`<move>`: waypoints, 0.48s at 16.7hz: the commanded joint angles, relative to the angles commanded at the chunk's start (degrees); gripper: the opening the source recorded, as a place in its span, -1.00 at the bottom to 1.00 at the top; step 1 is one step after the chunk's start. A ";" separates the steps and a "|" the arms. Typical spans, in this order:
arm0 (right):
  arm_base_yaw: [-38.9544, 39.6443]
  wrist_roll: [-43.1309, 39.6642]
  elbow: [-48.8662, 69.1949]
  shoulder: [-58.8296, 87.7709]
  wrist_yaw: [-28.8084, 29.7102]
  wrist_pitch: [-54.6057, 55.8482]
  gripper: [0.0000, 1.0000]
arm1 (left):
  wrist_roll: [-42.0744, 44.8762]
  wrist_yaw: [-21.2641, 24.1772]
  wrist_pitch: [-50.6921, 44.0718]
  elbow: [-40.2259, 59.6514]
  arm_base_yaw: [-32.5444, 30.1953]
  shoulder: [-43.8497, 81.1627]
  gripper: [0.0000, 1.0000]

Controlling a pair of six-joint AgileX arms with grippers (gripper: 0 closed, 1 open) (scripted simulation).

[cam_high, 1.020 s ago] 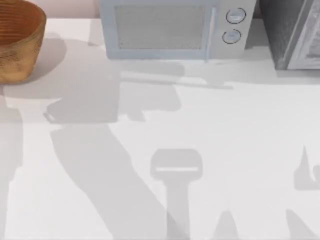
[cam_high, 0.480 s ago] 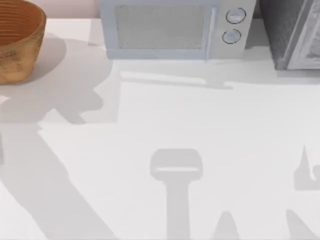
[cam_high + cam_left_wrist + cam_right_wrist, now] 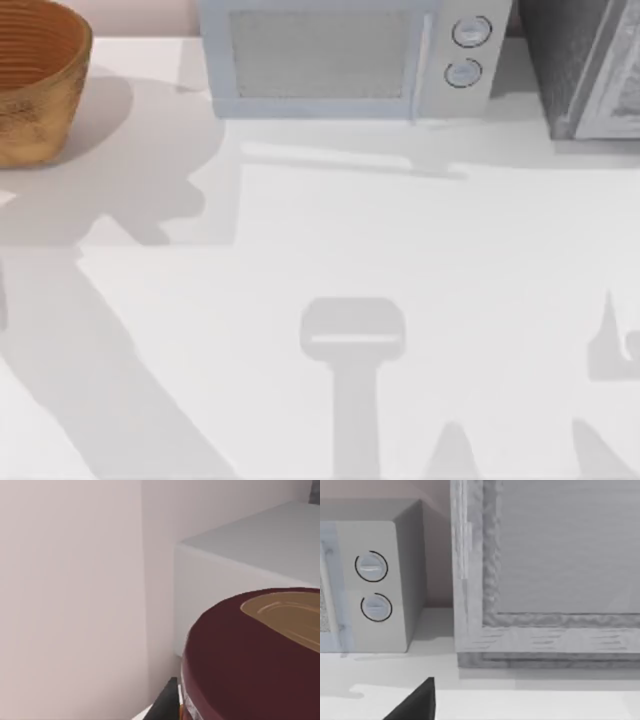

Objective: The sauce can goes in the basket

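The can [image 3: 250, 665] is very close before my left wrist camera, with a dark maroon top and a tan patch on it. I cannot tell if my left end effector holds it. The basket [image 3: 35, 85] stands at the surface's far left corner.

The basket [image 3: 35, 85], round woven wicker with a golden-tan outside and ribbed orange-brown inside, stands upright at the counter's far left corner. The sauce can [image 3: 250, 660] shows its dark maroon top with a tan patch, close before the left wrist camera.

microwave [image 3: 375, 580] beside grey cabinet [image 3: 550, 575]
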 joint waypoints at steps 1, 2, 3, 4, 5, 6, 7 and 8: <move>0.00 0.00 0.00 0.00 0.00 0.00 1.00 | -0.51 -0.36 0.88 0.01 -0.46 0.30 -1.00; 0.00 0.00 0.00 0.00 0.00 0.00 1.00 | -1.02 -0.75 1.73 0.00 -0.89 0.61 -1.00; 0.00 0.00 0.00 0.00 0.00 0.00 1.00 | -1.52 -1.13 2.55 -0.01 -1.29 0.92 -1.00; 0.00 0.00 0.00 0.00 0.00 0.00 1.00 | -2.01 -1.50 3.38 -0.01 -1.68 1.22 -1.00; 0.00 0.00 0.00 0.00 0.00 0.00 1.00 | -2.52 -1.89 4.20 -0.03 -2.07 1.53 -1.00; 0.00 0.00 0.00 0.00 0.00 0.00 1.00 | -3.06 -2.30 5.00 -0.06 -2.44 1.87 -1.00; 0.00 0.00 0.00 0.00 0.00 0.00 1.00 | -3.60 -2.69 5.79 -0.10 -2.82 2.21 -1.00; 0.00 0.00 0.00 0.00 0.00 0.00 1.00 | -4.12 -3.07 6.59 -0.13 -3.23 2.54 -1.00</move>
